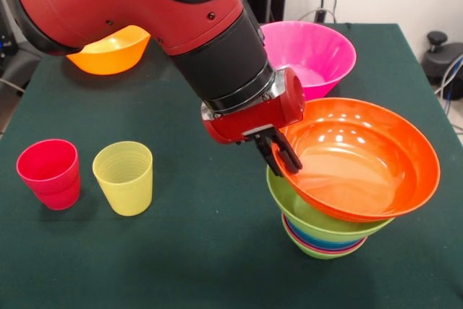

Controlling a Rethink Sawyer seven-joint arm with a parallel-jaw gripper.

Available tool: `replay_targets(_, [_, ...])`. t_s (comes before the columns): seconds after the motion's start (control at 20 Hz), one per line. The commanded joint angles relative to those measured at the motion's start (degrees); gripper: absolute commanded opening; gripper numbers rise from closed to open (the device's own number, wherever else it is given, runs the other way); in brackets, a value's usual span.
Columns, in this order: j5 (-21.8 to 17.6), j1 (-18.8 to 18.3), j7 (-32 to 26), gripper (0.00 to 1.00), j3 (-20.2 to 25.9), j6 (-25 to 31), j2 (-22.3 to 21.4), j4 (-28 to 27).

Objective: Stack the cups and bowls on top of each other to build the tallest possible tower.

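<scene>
My gripper (281, 155) is shut on the left rim of a large orange bowl (362, 157). The bowl sits tilted on top of the tower (323, 241). The tower is nested bowls: a green bowl (307, 215) under the orange one, then blue and red rim bands, and a small light-green bowl lowest. A red cup (49, 173) and a translucent yellow cup (124, 177) stand upright side by side at the left. A pink bowl (315, 52) stands behind the tower. A yellow-orange bowl (108, 50) sits at the far left, partly hidden by the arm.
The red and black arm (166, 12) reaches down from the upper left across the middle of the green table (195, 251). The table's right edge runs close to the tower. Grey equipment (443, 56) stands off the table at the right.
</scene>
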Motion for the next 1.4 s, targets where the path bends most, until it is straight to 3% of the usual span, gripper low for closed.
replay_targets(0.05, [-4.41,0.02,-12.31,0.0,0.83,-3.25,2.24,-0.03])
replay_targets(1.4, [-4.63,-0.49,-15.69,0.0,2.75,0.28,4.45,-4.07])
